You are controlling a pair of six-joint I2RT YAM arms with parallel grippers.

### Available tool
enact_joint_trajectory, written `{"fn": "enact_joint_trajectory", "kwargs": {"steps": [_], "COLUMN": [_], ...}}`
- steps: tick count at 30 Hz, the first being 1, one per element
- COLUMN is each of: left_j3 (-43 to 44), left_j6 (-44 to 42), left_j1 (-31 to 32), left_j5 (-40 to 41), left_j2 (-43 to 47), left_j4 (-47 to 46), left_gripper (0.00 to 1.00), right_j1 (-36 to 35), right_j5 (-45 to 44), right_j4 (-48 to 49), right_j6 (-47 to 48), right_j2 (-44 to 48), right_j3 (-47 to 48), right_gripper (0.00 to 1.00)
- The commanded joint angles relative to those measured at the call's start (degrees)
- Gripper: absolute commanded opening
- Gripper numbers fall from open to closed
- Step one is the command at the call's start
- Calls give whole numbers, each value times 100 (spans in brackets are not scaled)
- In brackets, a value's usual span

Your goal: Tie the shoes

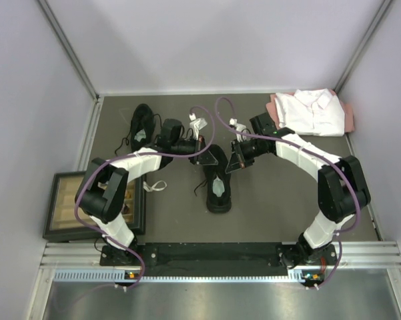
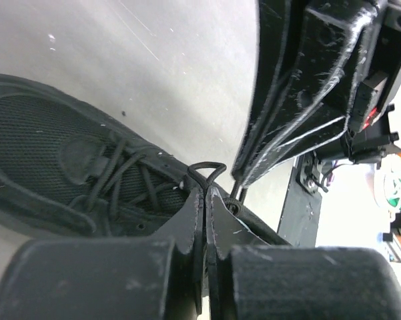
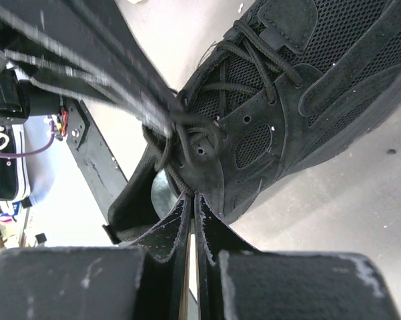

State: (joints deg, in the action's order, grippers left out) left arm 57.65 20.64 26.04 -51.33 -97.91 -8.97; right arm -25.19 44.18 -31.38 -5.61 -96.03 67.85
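One black shoe (image 1: pixel 218 179) lies mid-table and shows a pale grey insole. The other black shoe (image 1: pixel 141 125) lies at the back left. Both grippers meet over the middle shoe's lace area. My left gripper (image 1: pixel 200 144) is shut on a thin black lace, whose small loop (image 2: pixel 207 167) rises just past its closed tips (image 2: pixel 205 189) above the shoe's mesh upper (image 2: pixel 47 143). My right gripper (image 1: pixel 235 157) is shut on a lace strand (image 3: pixel 175 181) at the shoe's (image 3: pixel 300 93) top eyelets, its tips (image 3: pixel 191 197) closed together. Each wrist view shows the other arm close by.
A folded white shirt (image 1: pixel 311 112) lies at the back right corner. A dark framed tray (image 1: pixel 70 207) sits at the table's left edge by the left arm's base. A small white strip (image 1: pixel 157 187) lies beside it. Walls close in on three sides.
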Motion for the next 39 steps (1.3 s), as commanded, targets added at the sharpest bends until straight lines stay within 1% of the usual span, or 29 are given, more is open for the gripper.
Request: {"fn": "enact_joint_trajectory", "kwargs": {"steps": [1, 14, 26, 29, 30, 39], "left_j3": [-113, -272, -131, -122, -113, -52], "left_j6": [256, -16, -552, -614, -640, -825], "left_j1": [-205, -468, -662, -688, -697, -723], "left_j5": [114, 396, 545, 580, 589, 686], "left_j2": [413, 536, 422, 413, 413, 325], "left_j4": [-650, -412, -79, -52, -43, 80], "left_gripper": [0, 0, 0, 0, 0, 0], "right_j1": [58, 58, 67, 111, 120, 330], "right_j5": [-41, -112, -208, -261, -287, -340], "right_j4": [-62, -343, -475, -475, -492, -501], "right_j6": [112, 402, 534, 534, 700, 763], "right_j2": [418, 577, 655, 673, 691, 700], "right_j3": [-114, -361, -562, -624, -633, -756], "right_gripper": [0, 0, 0, 0, 0, 0]}}
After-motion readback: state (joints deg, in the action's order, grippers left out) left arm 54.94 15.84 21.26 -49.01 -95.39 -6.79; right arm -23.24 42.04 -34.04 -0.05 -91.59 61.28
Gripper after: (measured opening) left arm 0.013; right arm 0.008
